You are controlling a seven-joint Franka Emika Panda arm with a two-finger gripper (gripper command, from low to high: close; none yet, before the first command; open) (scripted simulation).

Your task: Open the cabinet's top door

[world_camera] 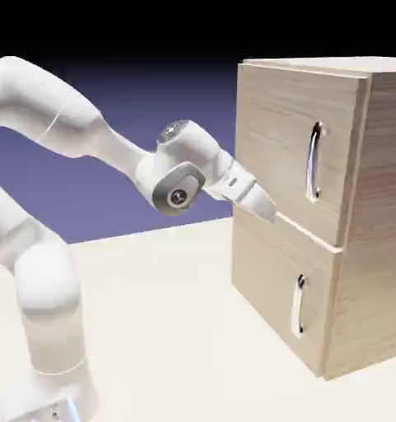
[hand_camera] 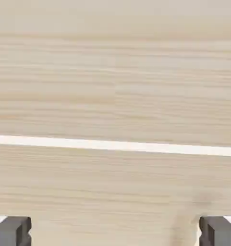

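The light-oak cabinet (world_camera: 374,247) stands at the exterior view's right with two stacked doors. The top door (world_camera: 275,132) carries a long curved silver handle (world_camera: 314,161) near its right edge. My gripper (world_camera: 269,213) is at the door's lower left, right by the pale seam between the two doors and well left of the handle. In the hand view wood grain (hand_camera: 115,86) fills the picture, crossed by a bright horizontal seam (hand_camera: 115,145). The gripper (hand_camera: 115,233) is open: its grey fingertips (hand_camera: 14,231) sit far apart at the bottom corners, with nothing between them.
The shorter lower door (world_camera: 271,276) has a small silver handle (world_camera: 299,305). The cream table (world_camera: 168,330) runs from the arm's base (world_camera: 48,387) to the cabinet's foot.
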